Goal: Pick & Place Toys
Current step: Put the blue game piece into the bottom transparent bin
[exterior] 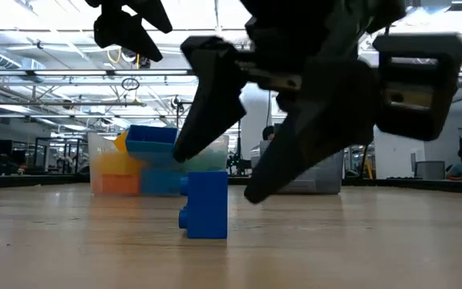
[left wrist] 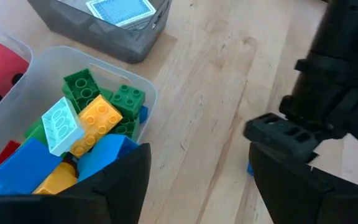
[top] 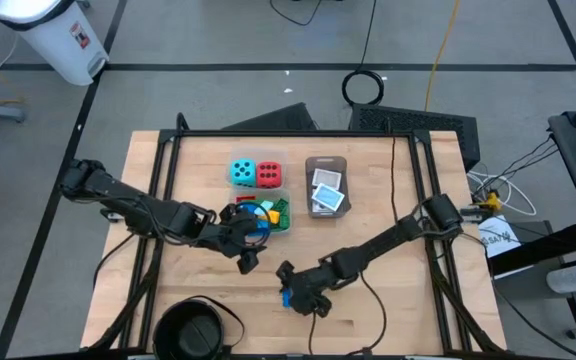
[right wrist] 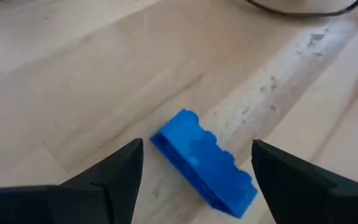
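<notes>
Right wrist view shows the blue brick (right wrist: 204, 163) on edge on the wooden table (right wrist: 61, 74), between the spread, empty fingers of the right gripper (right wrist: 194, 171). A skewed close could topple it. Left gripper (top: 249, 243) hangs released beside the brick tub (top: 280, 226). Beyond lies an open workshop.

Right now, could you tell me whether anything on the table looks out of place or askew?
One blue brick stands on its edge on the bare wood, away from the tub of bricks, its studs pointing sideways. The right gripper hovers open around it. Nothing looks spilled or damaged.
</notes>
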`<state>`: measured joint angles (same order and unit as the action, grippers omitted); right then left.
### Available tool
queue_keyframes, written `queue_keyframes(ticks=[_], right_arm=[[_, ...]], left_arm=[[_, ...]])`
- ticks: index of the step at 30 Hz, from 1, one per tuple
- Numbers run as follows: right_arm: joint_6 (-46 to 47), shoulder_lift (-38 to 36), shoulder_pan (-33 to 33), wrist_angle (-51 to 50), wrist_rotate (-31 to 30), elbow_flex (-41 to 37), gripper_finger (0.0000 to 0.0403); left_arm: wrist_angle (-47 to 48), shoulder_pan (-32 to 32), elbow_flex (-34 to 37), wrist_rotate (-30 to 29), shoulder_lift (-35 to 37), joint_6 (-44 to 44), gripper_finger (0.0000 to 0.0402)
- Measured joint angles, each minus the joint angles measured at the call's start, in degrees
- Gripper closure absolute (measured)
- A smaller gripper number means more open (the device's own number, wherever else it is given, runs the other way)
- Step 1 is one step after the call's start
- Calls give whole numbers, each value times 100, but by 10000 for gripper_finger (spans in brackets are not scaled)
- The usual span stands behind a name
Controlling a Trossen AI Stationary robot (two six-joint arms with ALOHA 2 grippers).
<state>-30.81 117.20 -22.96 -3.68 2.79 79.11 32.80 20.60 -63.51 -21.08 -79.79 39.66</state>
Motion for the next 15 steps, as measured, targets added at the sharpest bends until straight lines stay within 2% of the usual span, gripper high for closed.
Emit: queue_keyframes(ticks=[4,9,15], right_arm=[[89,-4,209,6,380,-8,159],[317,-7,440,69,1041,-134,224],[204,-23,511,500,1083,-495,303]], left_arm=[[0,0,0,0,0,-17,128],[-4,0,0,0,-2,-19,128],[-3,0,2,0,-1,-40,128]])
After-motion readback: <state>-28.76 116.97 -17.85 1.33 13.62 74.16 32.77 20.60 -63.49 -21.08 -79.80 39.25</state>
